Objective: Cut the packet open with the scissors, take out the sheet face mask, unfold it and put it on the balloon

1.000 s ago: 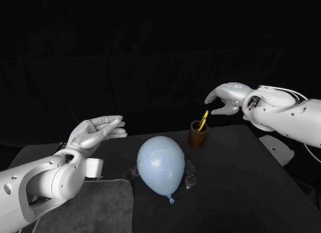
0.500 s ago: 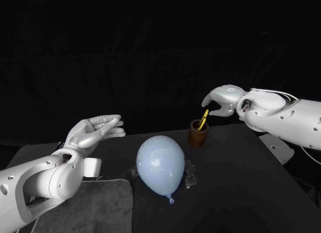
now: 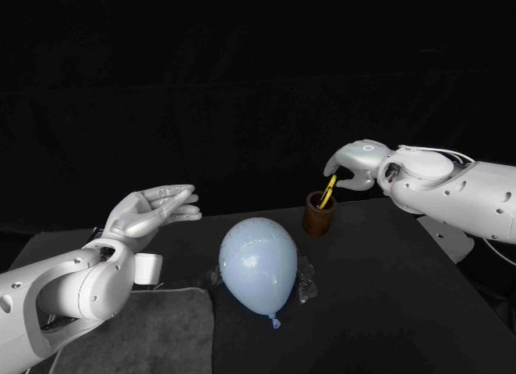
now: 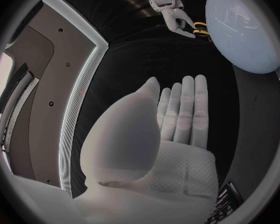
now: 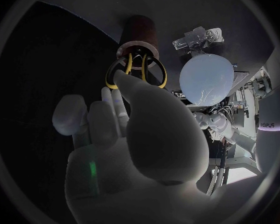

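Head view, scissors: the yellow-handled scissors point(image 3: 326, 192) stand blades-down in a brown cup point(image 3: 318, 220). Their handles lean out above its rim.
Cup: it stands upright on the black table point(image 3: 382, 312), near the far edge and just past the far end of the balloon point(image 3: 258, 265).
Balloon: pale blue, it lies on its side at mid-table with its knot pointing toward the robot. Crinkled clear plastic point(image 3: 306, 284) presses against its flank on the right arm's side.
Open room: bare tabletop stretches from the balloon out to the table edge on the right arm's side, and in front of the cup. A grey cloth point(image 3: 157, 327) covers the near corner on the left arm's side. The small white block seen at the cloth's far edge is part of the left arm.
Right hand point(image 3: 354, 164): it hovers just above the scissor handles, fingers bent downward and spread, holding nothing. In the right wrist view the thumb tip lies over the handle loops, but contact cannot be told.
Left hand point(image 3: 157, 209): it is raised over the table's left side, well apart from the balloon. The palm faces up, the fingers are straight and side by side, and nothing is in it.
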`<state>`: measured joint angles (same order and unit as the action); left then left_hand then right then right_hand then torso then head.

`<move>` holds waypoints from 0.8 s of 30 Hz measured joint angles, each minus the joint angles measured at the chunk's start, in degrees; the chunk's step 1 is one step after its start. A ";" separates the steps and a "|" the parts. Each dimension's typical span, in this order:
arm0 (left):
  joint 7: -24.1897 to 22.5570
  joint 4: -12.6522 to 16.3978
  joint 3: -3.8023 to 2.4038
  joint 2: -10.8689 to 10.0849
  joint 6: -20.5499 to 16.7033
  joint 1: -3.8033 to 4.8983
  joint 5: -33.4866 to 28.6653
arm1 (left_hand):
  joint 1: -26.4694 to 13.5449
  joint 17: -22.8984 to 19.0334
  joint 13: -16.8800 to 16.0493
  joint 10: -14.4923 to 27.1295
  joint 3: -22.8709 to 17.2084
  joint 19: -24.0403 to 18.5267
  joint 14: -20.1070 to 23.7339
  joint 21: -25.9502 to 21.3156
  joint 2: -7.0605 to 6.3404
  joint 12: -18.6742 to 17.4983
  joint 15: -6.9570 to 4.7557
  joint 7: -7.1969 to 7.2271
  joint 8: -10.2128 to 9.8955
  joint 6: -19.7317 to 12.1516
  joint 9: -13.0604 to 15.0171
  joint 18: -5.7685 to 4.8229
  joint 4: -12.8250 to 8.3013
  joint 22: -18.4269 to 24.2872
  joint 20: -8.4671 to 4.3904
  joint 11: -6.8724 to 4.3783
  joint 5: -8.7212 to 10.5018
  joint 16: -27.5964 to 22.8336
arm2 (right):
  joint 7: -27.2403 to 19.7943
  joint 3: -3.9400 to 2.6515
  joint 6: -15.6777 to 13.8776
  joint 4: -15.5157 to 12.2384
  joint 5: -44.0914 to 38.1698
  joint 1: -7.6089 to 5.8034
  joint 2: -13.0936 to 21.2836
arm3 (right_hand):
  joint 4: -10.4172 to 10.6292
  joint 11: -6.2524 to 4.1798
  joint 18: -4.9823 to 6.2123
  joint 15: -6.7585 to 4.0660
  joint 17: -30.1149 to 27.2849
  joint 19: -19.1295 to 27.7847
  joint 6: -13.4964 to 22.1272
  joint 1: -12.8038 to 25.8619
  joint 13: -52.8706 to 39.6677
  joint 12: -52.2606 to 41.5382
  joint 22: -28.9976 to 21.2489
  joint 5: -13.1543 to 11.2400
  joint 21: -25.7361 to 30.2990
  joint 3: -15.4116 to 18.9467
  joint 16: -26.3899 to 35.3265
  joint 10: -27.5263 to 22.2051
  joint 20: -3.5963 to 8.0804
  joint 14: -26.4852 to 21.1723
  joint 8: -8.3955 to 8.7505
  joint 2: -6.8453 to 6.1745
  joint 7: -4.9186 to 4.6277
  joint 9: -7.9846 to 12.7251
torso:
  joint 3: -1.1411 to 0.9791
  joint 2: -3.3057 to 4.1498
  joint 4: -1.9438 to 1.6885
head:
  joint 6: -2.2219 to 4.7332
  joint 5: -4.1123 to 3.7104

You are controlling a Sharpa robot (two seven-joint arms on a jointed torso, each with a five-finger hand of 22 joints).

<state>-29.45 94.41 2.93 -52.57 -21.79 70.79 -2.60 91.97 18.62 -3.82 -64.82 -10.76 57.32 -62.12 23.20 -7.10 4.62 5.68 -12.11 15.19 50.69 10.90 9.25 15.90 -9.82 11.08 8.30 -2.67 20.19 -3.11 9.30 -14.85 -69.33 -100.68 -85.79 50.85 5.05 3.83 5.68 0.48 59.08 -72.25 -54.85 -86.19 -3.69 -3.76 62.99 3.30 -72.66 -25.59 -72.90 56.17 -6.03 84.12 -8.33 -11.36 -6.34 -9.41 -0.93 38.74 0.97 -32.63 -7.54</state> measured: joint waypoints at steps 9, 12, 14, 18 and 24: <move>0.92 0.03 0.00 -0.05 -0.12 0.19 -0.04 | 0.00 0.24 0.00 -0.21 -0.16 0.00 0.31 0.00 0.00 0.00 -0.12 -0.07 0.00 0.09 -0.05 -0.02 0.16 -0.07 0.00 0.21 0.00 0.22 | -0.02 0.00 0.22 1.47 -0.31 0.54 -1.17 | 0.55 -0.15 -0.02 -0.20 0.01 -0.19 -1.22 1.09 0.01 0.00 0.82 0.00 -0.22 -3.05 -0.23 1.89 0.19 -0.20 0.00 -0.73 0.13 -0.36 | -0.02 0.28 0.00 | 0.20 -0.06; 1.19 0.02 0.00 -0.08 -0.12 0.23 -0.05 | 0.00 0.25 0.00 -0.21 -0.16 0.00 0.31 0.00 0.00 0.00 -0.12 -0.06 0.00 0.09 -0.05 -0.03 0.16 -0.07 0.00 0.21 0.00 0.22 | -0.07 0.01 0.22 1.65 -0.33 0.61 -1.31 | 0.60 -0.15 -0.03 -0.22 0.34 -0.39 -2.22 1.48 -0.04 0.00 1.41 -0.13 -0.44 -4.87 -0.56 3.37 0.39 -0.18 -0.65 -0.53 0.19 -0.67 | -0.02 0.35 0.00 | 0.14 -0.05; 1.37 0.02 0.00 -0.10 -0.12 0.26 -0.06 | 0.00 0.35 0.00 -0.21 -0.16 0.00 0.31 0.22 0.00 0.00 -0.12 -0.06 0.00 0.10 -0.05 -0.03 0.16 -0.07 0.00 0.21 0.00 0.22 | -0.12 0.01 0.15 1.73 -0.34 0.63 -1.38 | 0.73 -0.36 -0.04 -0.71 0.65 -0.71 -3.20 1.86 -0.08 0.00 2.02 -0.24 -0.92 -6.43 -0.68 4.57 0.71 -0.10 -1.18 -0.14 0.28 -0.97 | -0.02 0.41 0.00 | 0.13 -0.09; 1.66 0.02 0.00 -0.10 -0.12 0.30 -0.07 | 0.00 0.42 0.01 -0.21 -0.16 0.00 0.31 0.22 0.00 -0.25 -0.12 -0.09 -0.26 0.06 -0.10 -0.04 0.16 -0.07 0.00 0.21 0.00 0.22 | -0.22 0.01 -0.25 1.77 -0.35 0.68 -1.41 | 1.07 -0.40 -0.06 -0.72 1.14 -1.40 -4.74 2.72 -0.17 -0.33 3.32 -0.24 -1.79 -9.11 -1.16 6.77 0.93 -0.10 -2.47 0.72 0.19 -1.73 | -0.02 0.53 0.02 | 0.21 -0.19; 2.00 0.01 0.00 -0.09 -0.08 0.35 -0.09 | 0.00 0.49 0.01 -0.21 -0.16 0.00 0.31 0.22 0.00 -0.25 -0.11 -0.19 -0.27 -0.06 -0.10 -0.05 0.16 -0.06 0.00 0.21 0.00 0.22 | -0.54 0.02 -1.70 1.66 -0.37 0.71 -1.36 | 1.78 -0.50 -0.07 -0.72 1.62 -2.06 -6.29 4.07 -0.30 -0.69 4.64 -0.24 -2.40 -10.59 -1.56 9.56 1.00 -0.10 -4.13 2.06 0.11 -2.95 | -0.02 0.68 0.07 | 0.34 -0.21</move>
<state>-27.46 94.42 2.93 -52.66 -21.87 71.14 -2.69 91.97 19.11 -3.81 -65.03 -10.92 57.32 -61.82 23.42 -7.10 4.37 5.56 -12.30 14.93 50.64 10.80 9.20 16.05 -9.88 11.08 8.50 -2.67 20.41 -3.65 9.32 -16.55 -67.67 -101.05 -85.07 49.50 6.83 3.34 5.60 -0.24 60.70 -74.31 -61.14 -82.12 -3.99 -4.46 67.64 3.07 -75.06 -36.18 -74.46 65.72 -5.03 84.02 -12.47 -9.30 -6.23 -12.36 -0.94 39.42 1.04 -32.29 -7.75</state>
